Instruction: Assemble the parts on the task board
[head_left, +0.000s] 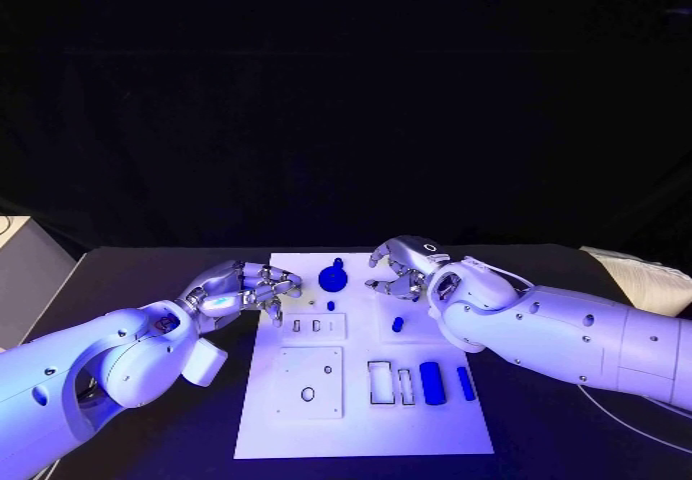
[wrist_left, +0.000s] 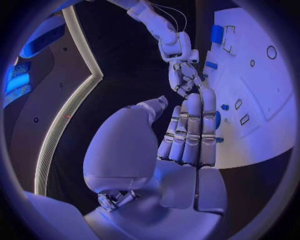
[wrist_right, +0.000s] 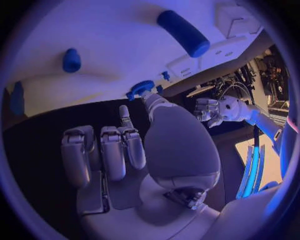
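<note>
The white task board (head_left: 361, 410) lies in the middle of the black table. A round blue knob-like part (head_left: 333, 277) stands near its far edge, with a small blue piece (head_left: 330, 305) just in front of it. Another blue piece (head_left: 398, 324) lies mid-board. A blue cylinder (head_left: 431, 383) and a thin blue bar (head_left: 466, 383) lie at the near right. My left hand (head_left: 245, 290) hovers at the board's left edge, fingers partly bent and holding nothing (wrist_left: 181, 145). My right hand (head_left: 404, 265) hangs over the far right of the board, fingers bent and apart, empty (wrist_right: 125, 155). Its thumb points toward the knob (wrist_right: 140, 90).
White rectangular slots (head_left: 381, 383) sit beside the cylinder, and a raised plate with holes (head_left: 310, 380) lies at the board's near left. A pale object (head_left: 635, 275) rests at the table's right edge, a grey box (head_left: 22, 270) at the left.
</note>
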